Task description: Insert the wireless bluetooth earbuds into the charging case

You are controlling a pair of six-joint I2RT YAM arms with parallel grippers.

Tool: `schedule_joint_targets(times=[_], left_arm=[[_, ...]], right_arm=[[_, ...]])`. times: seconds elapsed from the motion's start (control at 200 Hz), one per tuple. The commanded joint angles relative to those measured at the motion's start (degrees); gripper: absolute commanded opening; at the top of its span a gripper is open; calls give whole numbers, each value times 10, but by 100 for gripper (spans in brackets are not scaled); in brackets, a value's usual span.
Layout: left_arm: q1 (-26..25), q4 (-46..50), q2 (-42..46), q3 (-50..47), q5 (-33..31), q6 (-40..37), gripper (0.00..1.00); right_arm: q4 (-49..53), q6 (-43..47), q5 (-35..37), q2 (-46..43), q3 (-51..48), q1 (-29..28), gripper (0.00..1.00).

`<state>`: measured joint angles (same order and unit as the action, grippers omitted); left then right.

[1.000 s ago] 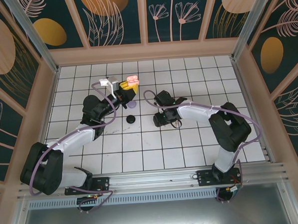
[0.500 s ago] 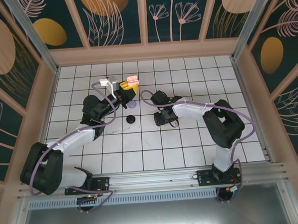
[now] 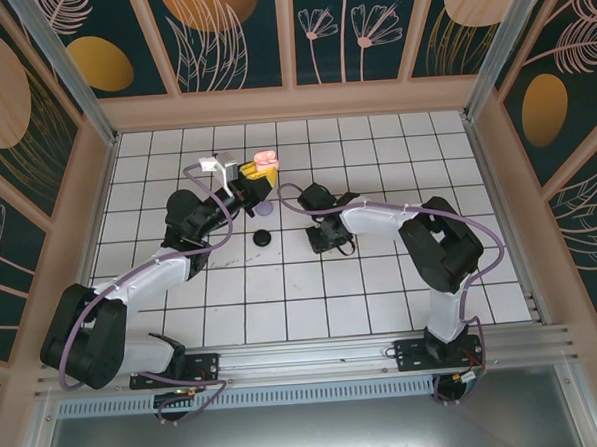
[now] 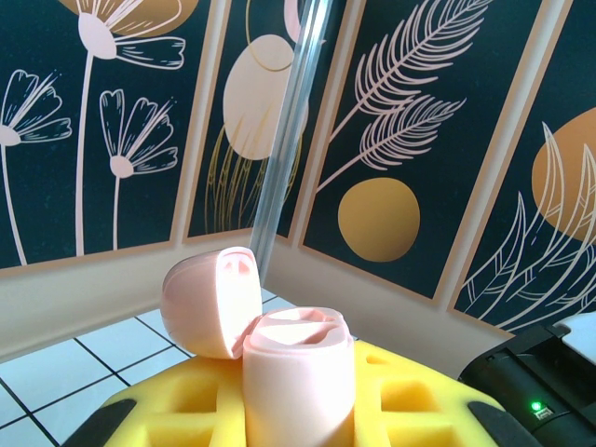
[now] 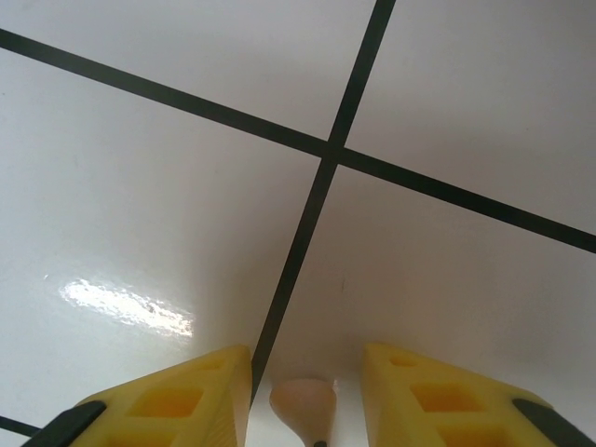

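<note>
Currently, the left hand (image 3: 259, 171) is clenching the pale pink rounded plastic charging case (image 4: 298, 372) and holding it over the far middle of the white tiled table (image 3: 382, 279). In the left wrist view the case is standing upright between the yellow foam pads (image 4: 186, 410). Its lid (image 4: 209, 303) is hanging open, tipped back to the left. The recessed top of the body is facing up; whether anything is sitting in it cannot be told.

The right hand (image 3: 329, 244) is pointing down at the table near the middle, well apart from the left hand. In the right wrist view its yellow fingers (image 5: 168, 400) are still apart but closing. A pale pink stemmed earbud (image 5: 303, 402) is lying on the white tile between them, just right of a black grout line. A gap is showing on each side of it, and its lower part is running out of the picture.

A small black round case (image 3: 264, 238) is lying on the table just left of the right hand. A small lilac rounded item (image 3: 265, 209) is sitting just beyond it, near the left hand.
</note>
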<state>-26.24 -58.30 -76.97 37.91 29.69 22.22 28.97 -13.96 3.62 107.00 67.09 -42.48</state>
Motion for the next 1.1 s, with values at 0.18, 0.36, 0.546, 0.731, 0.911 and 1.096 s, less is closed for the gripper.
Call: schedule_joint_targets(times=[0.18,0.36,0.546,0.731,0.911,1.096], left_arm=[[-1,-8,15,4,7,4,0],[-2,-7,16,3,8,5,0],[-1,-7,16,4,7,5,0],[-1,-7,16,4,6,6,0],[-1,-5,17,3,7,4,0],[-2,-7,17,4,8,5,0]], right_arm=[[8,-9,8,3,-5,-6,34],[7,-12,8,-5,-14,-7,34],[3,-13,8,-11,-27,-9,33],[-1,-14,7,-8,-30,-9,29],[-3,-16,9,-14,-41,-9,29],[-5,-20,11,-23,-52,-9,24]])
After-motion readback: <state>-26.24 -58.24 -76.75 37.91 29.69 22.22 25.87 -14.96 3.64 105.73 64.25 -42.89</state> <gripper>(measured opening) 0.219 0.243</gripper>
